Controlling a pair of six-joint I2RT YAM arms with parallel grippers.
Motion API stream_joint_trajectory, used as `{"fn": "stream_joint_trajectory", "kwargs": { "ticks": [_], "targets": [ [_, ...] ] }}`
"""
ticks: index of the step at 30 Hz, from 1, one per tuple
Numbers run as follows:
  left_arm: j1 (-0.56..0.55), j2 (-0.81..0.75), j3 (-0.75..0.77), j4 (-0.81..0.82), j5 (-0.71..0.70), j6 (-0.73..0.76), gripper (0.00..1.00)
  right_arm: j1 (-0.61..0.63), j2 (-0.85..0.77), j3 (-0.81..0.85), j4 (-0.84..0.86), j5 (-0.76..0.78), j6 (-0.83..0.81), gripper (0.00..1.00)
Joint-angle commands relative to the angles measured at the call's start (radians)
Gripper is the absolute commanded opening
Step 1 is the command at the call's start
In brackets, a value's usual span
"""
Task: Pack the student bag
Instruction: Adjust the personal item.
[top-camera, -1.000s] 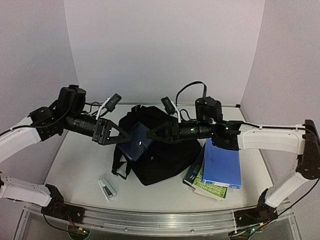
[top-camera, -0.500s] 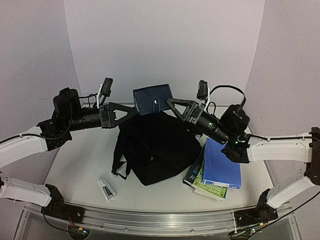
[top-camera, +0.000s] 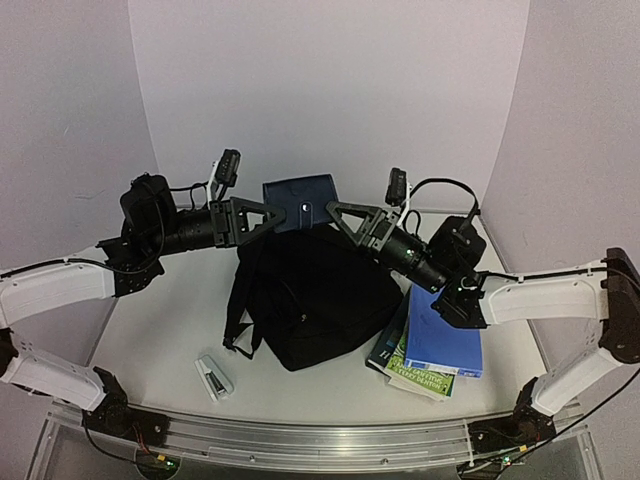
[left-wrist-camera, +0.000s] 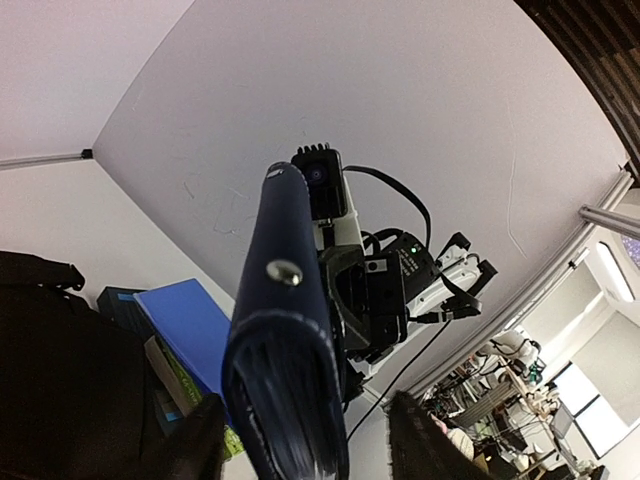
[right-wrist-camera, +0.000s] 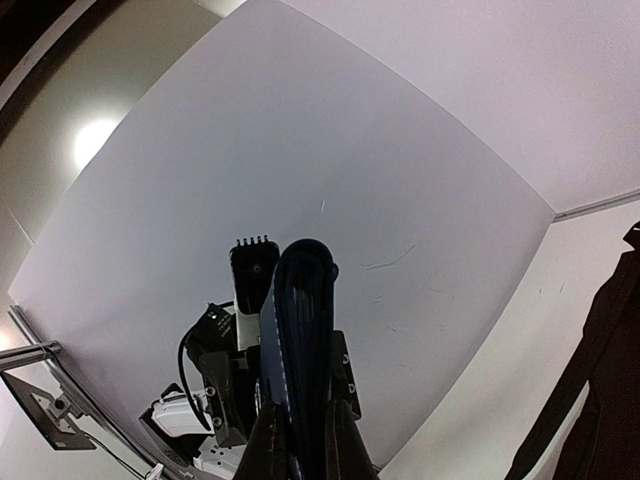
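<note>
Student bag (top-camera: 315, 300) lay slumped mid-counter (top-camera: 160, 320), with no open mouth visible. Navy wallet (top-camera: 300, 203) hung above its rear edge, right hand (top-camera: 333, 210) clenched on it. Left hand (top-camera: 275, 213) straddled it, released. Risk: wallet glances off closed fabric if dropped.

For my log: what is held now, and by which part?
The right hand clamps the navy wallet by one edge; the left hand stands open around the opposite edge.
</note>
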Motion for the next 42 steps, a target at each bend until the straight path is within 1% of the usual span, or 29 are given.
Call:
{"fn": "stream_joint_trajectory", "kwargs": {
  "ticks": [1,2,3,4,5,8,9,10,11,12,13,15,17,20,22,25,28,32,37,42],
  "targets": [
    [-0.003,0.027,0.054,0.074,0.026,-0.033,0.29,0.007,0.017,0.011,0.086,0.005,0.014,0.00],
    [-0.003,0.031,0.056,0.072,0.032,-0.033,0.18,0.007,0.021,0.008,0.086,0.006,0.014,0.00],
    [-0.003,0.032,0.059,0.060,0.032,-0.030,0.10,0.007,0.023,0.004,0.083,0.006,0.011,0.00],
    [-0.003,0.029,0.063,0.032,0.022,-0.019,0.03,0.007,0.023,-0.002,0.074,0.005,0.001,0.03],
    [-0.003,0.023,0.065,-0.005,0.012,-0.005,0.01,0.006,0.020,-0.007,0.056,0.005,-0.016,0.15],
    [-0.001,0.010,0.083,-0.143,0.013,0.044,0.00,-0.020,-0.007,-0.021,-0.031,-0.006,-0.065,0.65],
    [0.000,0.010,0.097,-0.193,0.028,0.065,0.00,-0.036,-0.024,-0.023,-0.090,-0.012,-0.082,0.75],
    [0.002,0.011,0.112,-0.254,0.047,0.089,0.00,-0.057,-0.039,-0.015,-0.159,-0.012,-0.108,0.84],
    [0.004,0.013,0.125,-0.316,0.070,0.115,0.00,-0.076,-0.054,0.005,-0.264,-0.002,-0.147,0.90],
    [0.005,0.017,0.137,-0.384,0.093,0.145,0.00,-0.090,-0.068,0.029,-0.375,0.009,-0.211,0.95],
    [0.006,0.022,0.152,-0.443,0.128,0.175,0.00,-0.096,-0.074,0.063,-0.465,0.014,-0.277,0.98],
    [0.007,0.038,0.181,-0.567,0.190,0.237,0.00,-0.102,-0.074,0.137,-0.662,-0.027,-0.417,0.98],
    [0.007,0.050,0.215,-0.678,0.262,0.298,0.00,-0.104,-0.070,0.202,-0.784,-0.109,-0.516,0.98],
    [0.007,0.069,0.273,-0.867,0.373,0.407,0.00,-0.104,-0.061,0.258,-0.922,-0.267,-0.607,0.98],
    [0.006,0.082,0.305,-0.961,0.427,0.453,0.00,-0.105,-0.037,0.284,-0.965,-0.392,-0.623,0.98],
    [0.006,0.099,0.325,-1.041,0.458,0.495,0.00,-0.105,0.021,0.293,-0.971,-0.546,-0.610,0.93],
    [0.006,0.101,0.326,-1.040,0.452,0.495,0.00,-0.101,0.077,0.298,-0.970,-0.681,-0.595,0.85],
    [0.006,0.125,0.337,-1.043,0.455,0.491,0.00,-0.097,0.084,0.278,-0.932,-0.736,-0.579,0.81],
    [0.006,0.153,0.343,-1.044,0.466,0.494,0.00,-0.098,0.058,0.260,-0.864,-0.750,-0.531,0.79],
    [0.006,0.176,0.352,-1.073,0.491,0.515,0.00,-0.098,0.024,0.251,-0.815,-0.727,-0.492,0.87]
  ]
}}
